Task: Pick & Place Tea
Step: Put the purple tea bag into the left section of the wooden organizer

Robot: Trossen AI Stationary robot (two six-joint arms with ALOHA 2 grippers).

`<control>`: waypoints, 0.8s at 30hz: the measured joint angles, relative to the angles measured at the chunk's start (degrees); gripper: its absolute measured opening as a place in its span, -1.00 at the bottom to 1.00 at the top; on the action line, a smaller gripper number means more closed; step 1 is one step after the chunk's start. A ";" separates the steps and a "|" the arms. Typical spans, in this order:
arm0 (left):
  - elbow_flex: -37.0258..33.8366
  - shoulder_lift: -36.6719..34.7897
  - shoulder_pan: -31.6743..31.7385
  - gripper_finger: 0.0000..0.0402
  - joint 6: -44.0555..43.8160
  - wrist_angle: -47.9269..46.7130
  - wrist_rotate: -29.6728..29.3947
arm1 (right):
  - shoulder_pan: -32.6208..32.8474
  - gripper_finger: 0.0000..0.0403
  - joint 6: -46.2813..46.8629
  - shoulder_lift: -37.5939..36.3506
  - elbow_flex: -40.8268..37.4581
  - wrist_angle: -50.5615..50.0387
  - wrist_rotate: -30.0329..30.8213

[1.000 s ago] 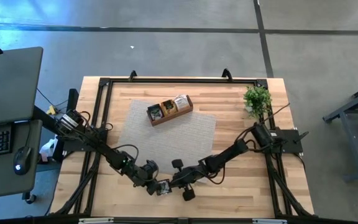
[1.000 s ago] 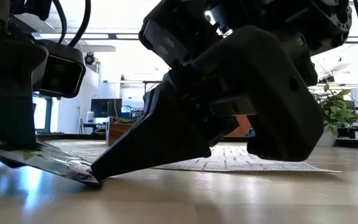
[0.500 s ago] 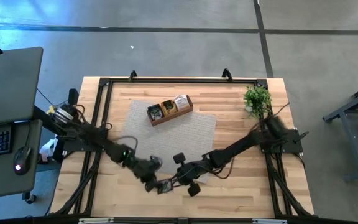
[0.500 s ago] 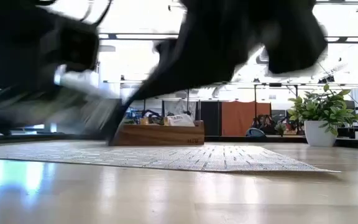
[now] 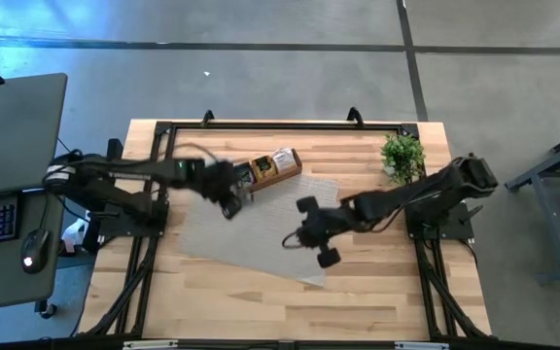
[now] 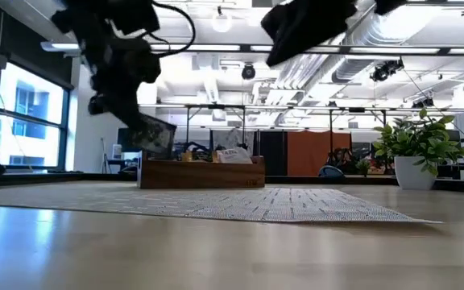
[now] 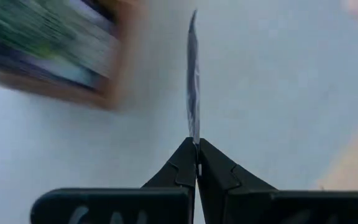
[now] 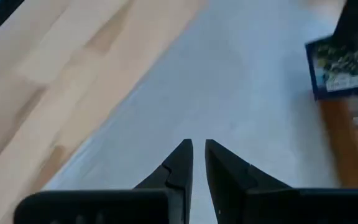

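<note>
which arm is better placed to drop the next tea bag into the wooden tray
Left. The left gripper is shut on a tea sachet and hangs just beside the tray. The right gripper holds nothing and sits over the grey mat, farther from the tray.

Right gripper (image 8: 198, 151), fingers slightly parted, above grey mat (image 8: 229, 93), dark sachet (image 8: 340, 65) beyond

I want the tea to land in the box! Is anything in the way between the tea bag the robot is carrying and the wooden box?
Nothing visible blocks it. The left hand holds the tea bag in the air, just beside the wooden box. Only the bare grey mat lies below.
</note>
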 joint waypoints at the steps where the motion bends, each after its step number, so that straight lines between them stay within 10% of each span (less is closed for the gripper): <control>1: 1.82 0.04 2.10 -1.00 3.12 -3.08 -1.93 | -0.77 -0.81 0.02 -0.58 0.02 0.50 0.58; 24: 35.52 26.03 14.90 -1.00 40.41 -38.50 -7.38 | -8.44 -0.81 -1.77 -1.13 0.09 -0.38 2.13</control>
